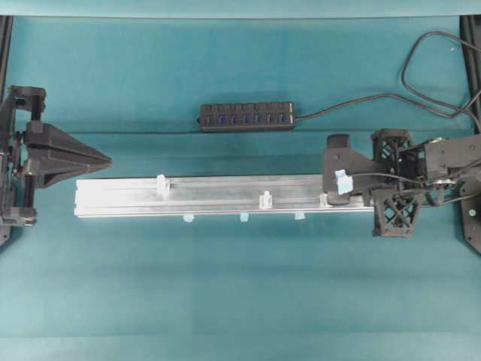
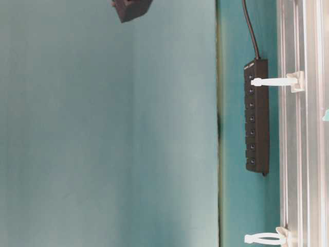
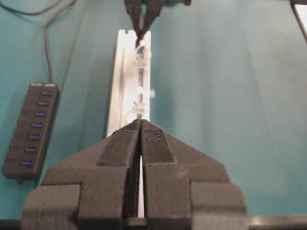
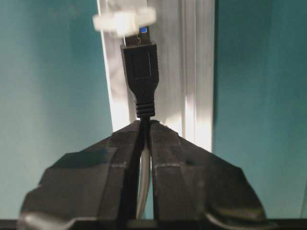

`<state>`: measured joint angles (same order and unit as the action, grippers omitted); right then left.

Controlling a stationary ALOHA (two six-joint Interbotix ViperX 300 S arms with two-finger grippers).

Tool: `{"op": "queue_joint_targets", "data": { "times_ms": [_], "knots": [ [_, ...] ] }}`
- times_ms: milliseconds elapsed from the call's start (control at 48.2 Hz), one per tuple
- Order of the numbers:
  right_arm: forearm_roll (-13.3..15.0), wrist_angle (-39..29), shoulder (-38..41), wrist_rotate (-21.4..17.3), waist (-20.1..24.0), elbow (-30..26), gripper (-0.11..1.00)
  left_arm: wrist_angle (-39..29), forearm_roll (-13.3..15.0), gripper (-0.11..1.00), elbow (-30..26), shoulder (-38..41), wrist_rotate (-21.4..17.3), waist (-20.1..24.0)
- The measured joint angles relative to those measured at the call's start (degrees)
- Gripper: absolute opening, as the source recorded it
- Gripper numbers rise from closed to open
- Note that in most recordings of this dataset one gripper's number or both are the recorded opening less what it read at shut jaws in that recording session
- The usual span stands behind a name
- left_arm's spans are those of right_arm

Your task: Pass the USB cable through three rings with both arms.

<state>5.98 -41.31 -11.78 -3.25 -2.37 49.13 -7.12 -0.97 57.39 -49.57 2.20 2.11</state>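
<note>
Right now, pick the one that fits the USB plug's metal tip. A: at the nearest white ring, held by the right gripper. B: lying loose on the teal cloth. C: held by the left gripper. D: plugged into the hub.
A: the right gripper pinches the USB cable just behind the plug, whose tip meets the ring.

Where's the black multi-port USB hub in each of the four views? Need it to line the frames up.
Overhead: black multi-port USB hub at top centre, beyond the long silver aluminium rail.
Table-level: vertical strip at centre right, left of the rail.
Left wrist: left edge, mid-height.
Right wrist: not in view.
Shared landmark: the rail, seen in all four.
</note>
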Motion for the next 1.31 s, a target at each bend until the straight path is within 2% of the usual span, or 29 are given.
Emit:
{"op": "queue_joint_targets", "data": {
  "times_ms": [269,477,705,871,1016,1182,1244,1306],
  "knots": [
    [-0.3,3.9,0.3,0.1,0.0,-0.1,-0.08,1.1,0.0,0.02,-2.4,4.7,0.2,1.4],
    [-1.4,7.1,0.3,0.1,0.0,0.0,-0.08,3.7,0.0,0.02,-4.4,11.7,0.4,1.8],
    [-1.8,7.8,0.3,0.1,0.0,0.3,-0.08,4.4,0.1,0.02,-7.2,18.1,0.0,1.8],
    [-1.9,9.6,0.3,0.1,0.0,0.6,-0.08,8.5,0.1,0.02,-9.0,21.4,-0.3,2.0],
    [-3.3,12.9,-0.2,0.1,0.0,2.2,-0.08,12.8,0.0,0.02,-10.2,25.0,-0.3,2.1],
    [-4.7,15.4,-1.3,0.0,0.0,4.1,-0.08,14.3,0.1,0.02,-12.0,29.9,0.0,2.2],
    [-4.8,15.7,-1.7,0.0,0.0,4.7,-0.08,14.4,0.1,0.09,-13.3,32.2,0.0,2.2],
    [-4.8,16.1,-2.2,0.0,0.0,5.4,-0.08,14.5,0.0,0.22,-14.6,34.5,-0.3,2.2]
  ]
}}
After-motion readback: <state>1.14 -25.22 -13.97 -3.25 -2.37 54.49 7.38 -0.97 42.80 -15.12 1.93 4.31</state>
